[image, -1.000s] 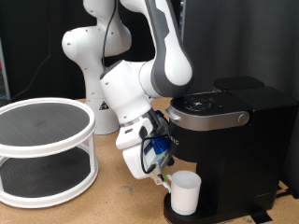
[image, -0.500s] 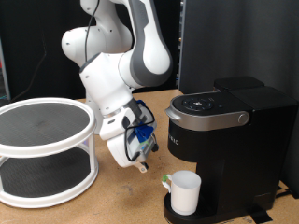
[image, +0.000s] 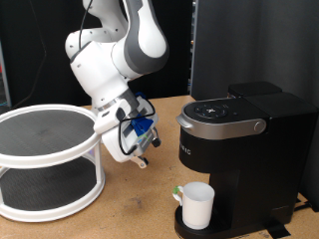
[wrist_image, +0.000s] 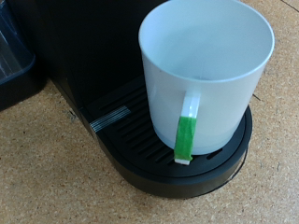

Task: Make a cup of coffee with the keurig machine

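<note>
The white cup (image: 197, 204) stands upright on the round drip base of the black keurig machine (image: 249, 149), under its brew head, with the handle towards the exterior view's left. The lid with round buttons is down. My gripper (image: 143, 159) hangs above the table to the exterior view's left of the machine, apart from the cup, with nothing seen between its fingers. In the wrist view the cup (wrist_image: 206, 65) looks empty, its handle bears a green mark (wrist_image: 187, 131), and it sits on the drip base (wrist_image: 131, 154). No fingers show in the wrist view.
A white two-tier round rack (image: 50, 159) stands on the wooden table (image: 140, 214) at the exterior view's left. The robot's white base (image: 100, 100) is behind. A dark backdrop closes the back.
My gripper has drawn back from the cup towards the exterior view's left and risen a little. The cup has stayed on the drip base.
</note>
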